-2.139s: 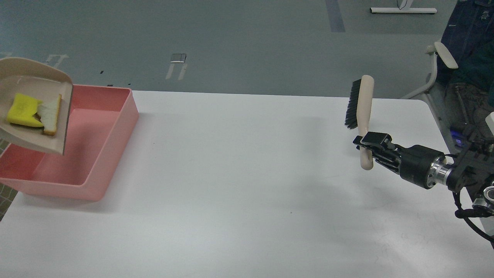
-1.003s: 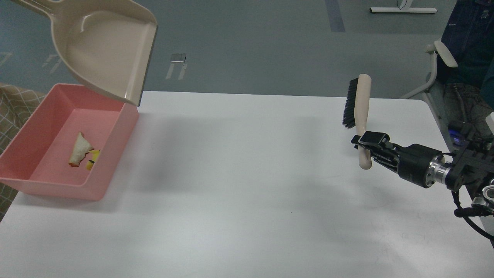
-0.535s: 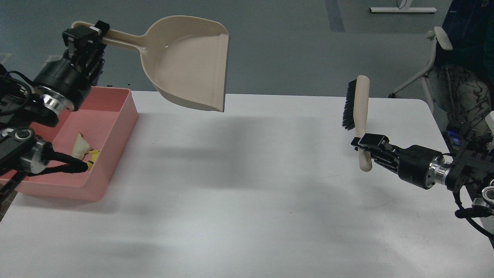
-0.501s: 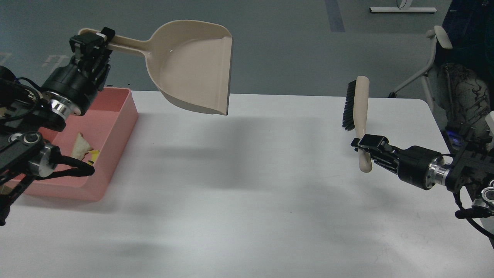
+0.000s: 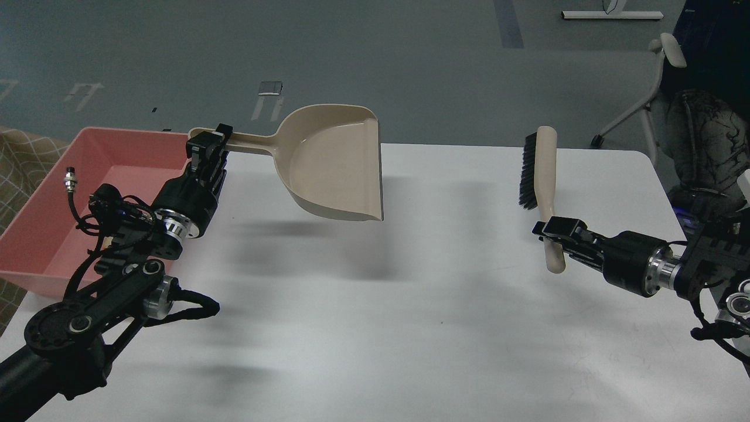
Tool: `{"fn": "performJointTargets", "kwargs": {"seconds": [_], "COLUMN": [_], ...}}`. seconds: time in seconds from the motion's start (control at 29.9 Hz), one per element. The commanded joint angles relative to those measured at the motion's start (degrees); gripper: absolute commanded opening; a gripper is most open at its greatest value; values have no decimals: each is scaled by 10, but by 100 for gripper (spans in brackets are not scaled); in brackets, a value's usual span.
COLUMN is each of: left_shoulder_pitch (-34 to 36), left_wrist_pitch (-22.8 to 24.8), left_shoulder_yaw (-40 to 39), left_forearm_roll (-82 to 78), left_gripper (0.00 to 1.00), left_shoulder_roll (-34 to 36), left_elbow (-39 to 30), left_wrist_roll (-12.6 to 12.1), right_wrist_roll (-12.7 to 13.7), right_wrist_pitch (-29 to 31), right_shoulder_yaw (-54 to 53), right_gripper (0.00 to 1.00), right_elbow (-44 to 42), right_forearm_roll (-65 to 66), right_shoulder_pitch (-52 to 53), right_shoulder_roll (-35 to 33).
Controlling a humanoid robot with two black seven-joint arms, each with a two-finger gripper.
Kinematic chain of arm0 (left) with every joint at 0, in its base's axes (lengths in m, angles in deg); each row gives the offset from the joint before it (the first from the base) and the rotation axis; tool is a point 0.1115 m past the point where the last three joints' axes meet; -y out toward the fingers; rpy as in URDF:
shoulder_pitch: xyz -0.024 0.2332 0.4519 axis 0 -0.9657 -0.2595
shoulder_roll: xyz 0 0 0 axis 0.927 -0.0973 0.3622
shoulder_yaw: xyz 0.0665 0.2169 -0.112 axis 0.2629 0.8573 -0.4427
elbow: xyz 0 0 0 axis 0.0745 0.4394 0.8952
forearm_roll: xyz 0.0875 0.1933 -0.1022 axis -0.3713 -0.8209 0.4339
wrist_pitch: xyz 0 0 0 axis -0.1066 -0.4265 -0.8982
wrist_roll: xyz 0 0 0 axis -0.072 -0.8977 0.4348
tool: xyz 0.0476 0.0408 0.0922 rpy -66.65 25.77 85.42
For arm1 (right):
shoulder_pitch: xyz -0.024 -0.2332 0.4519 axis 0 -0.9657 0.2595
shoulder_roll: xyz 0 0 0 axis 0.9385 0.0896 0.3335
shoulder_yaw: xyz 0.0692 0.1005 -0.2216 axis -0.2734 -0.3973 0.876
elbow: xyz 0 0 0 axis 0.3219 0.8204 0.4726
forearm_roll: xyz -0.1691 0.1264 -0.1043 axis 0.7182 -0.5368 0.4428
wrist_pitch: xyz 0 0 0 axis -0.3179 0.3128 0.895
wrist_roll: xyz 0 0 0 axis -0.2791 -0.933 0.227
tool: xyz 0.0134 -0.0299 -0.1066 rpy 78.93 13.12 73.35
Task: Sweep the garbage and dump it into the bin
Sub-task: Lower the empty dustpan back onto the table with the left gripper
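Observation:
The salmon-pink bin (image 5: pixel 41 199) stands at the table's left edge; my left arm covers its near part, and the garbage is hidden from view. My left gripper (image 5: pixel 208 146) is shut on the handle of the beige dustpan (image 5: pixel 337 167), holding the empty pan above the table, right of the bin. My right gripper (image 5: pixel 554 230) is shut on the beige handle of a black-bristled brush (image 5: pixel 539 176), held upright above the table's right side.
The white table (image 5: pixel 375 328) spreads between the two arms. A chair (image 5: pixel 656 88) and a seated person's legs (image 5: pixel 703 140) are beyond the table's right corner. A checked cloth (image 5: pixel 17 164) shows left of the bin.
My left arm has swung the emptied dustpan rightward and down, away from over the bin. The garbage, seen lying in the bin a moment ago, is now covered by my arm. The brush barely moved.

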Motion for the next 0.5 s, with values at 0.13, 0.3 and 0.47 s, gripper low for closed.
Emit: {"fn": "performJointTargets", "kwargs": {"seconds": [0.13,0.3,0.47], "left_shoulder_pitch": [-23,-36,-43], "left_wrist_pitch": [0,-4,-6], "left_shoulder_yaw": [32,32,32], "left_forearm_roll": [-103,-105,-108], "left_gripper": [0,0,0], "left_shoulder_roll": [-4,-12,-21], "left_elbow": [15,16,17], "left_wrist_roll": [3,3,3], "right_wrist_roll": [-1,-1,-3], "right_wrist_pitch": [49,60,60], "right_shoulder_yaw": [17,27,51], "right_gripper": [0,0,0], "right_elbow": [4,5,9], "right_forearm_roll": [4,11,40], "right_shoulder_pitch": [5,3,4], "right_shoulder_roll": [-15,-50,-52]}}
